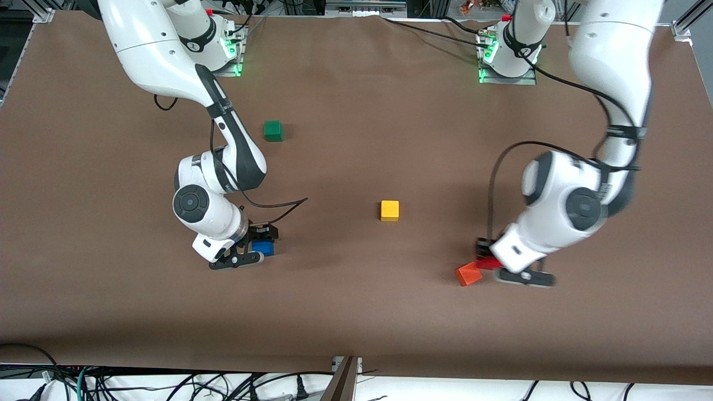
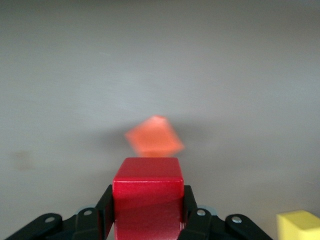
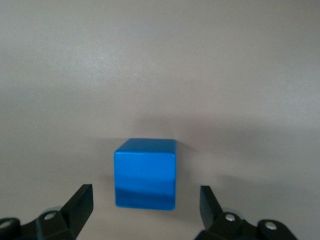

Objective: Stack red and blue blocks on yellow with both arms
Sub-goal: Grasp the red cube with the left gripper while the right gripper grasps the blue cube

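Nearest the camera, low at the frame's right, the orange cube (image 1: 468, 274) lies tilted just beside the left gripper (image 1: 504, 270), whose jaws are clamped on the red block (image 2: 147, 195), evidently gripped for carrying to the stack; low at the frame's left, the right gripper (image 1: 252, 247) has its jaws wide around the blue block (image 3: 146, 173), which sits on the surface (image 1: 356, 312), ready to be gripped; the yellow cube (image 1: 389, 210) stands bare at centre, between the two, and a green cube (image 1: 273, 130) lies at upper left; no writing or label can be read.
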Motion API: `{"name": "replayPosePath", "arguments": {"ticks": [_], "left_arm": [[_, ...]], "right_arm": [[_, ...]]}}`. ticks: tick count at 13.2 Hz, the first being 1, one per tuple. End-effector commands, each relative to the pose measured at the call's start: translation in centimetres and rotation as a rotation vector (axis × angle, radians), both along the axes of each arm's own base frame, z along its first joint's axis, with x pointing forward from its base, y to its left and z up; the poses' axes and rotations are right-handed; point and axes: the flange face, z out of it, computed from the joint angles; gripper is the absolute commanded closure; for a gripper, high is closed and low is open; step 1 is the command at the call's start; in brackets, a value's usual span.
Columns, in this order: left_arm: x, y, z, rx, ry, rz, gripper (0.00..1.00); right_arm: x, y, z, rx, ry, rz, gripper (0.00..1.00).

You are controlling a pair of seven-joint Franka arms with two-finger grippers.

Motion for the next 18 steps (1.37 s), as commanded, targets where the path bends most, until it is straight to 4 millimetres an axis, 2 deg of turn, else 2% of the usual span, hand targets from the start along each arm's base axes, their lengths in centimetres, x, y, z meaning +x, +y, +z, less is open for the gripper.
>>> {"name": "replayPosePath", "arguments": {"ticks": [1,4,6,8,10,13,16,18], "left_arm": [[-3.6,-8.0,-0.1,0.006,0.042,0.019,1.00],[-7.6,-13.7,-1.8,0.024,0.091,-0.028,1.00],[-9.0,-15.3,-2.2,0.031,0.105,-0.028,1.00],[-11.2,-18.1,-2.5,0.040,0.116,-0.029,1.00],[-12.7,-19.8,-2.9,0.051,0.124,-0.027,1.00],[-14.3,-21.0,-3.8,0.070,0.131,-0.027,1.00],[-15.0,-21.2,-4.3,0.111,0.113,-0.054,1.00],[-14.8,-21.3,-4.4,0.108,0.097,-0.047,1.00]], "right_arm": [[0.4,0.7,-0.7,0.022,-0.009,-0.012,0.10],[0.1,1.2,-1.8,0.020,-0.010,-0.003,0.25],[0.0,1.5,-2.1,0.020,-0.010,0.001,0.34],[0.0,1.5,-2.1,0.020,-0.010,0.001,0.39],[0.0,1.6,-1.7,0.022,-0.015,0.007,0.47],[0.0,1.5,-0.8,0.021,-0.006,0.012,0.54],[-0.3,1.4,2.4,0.019,0.032,0.017,0.54],[-0.6,1.3,6.3,0.022,0.057,0.022,0.54]]}}
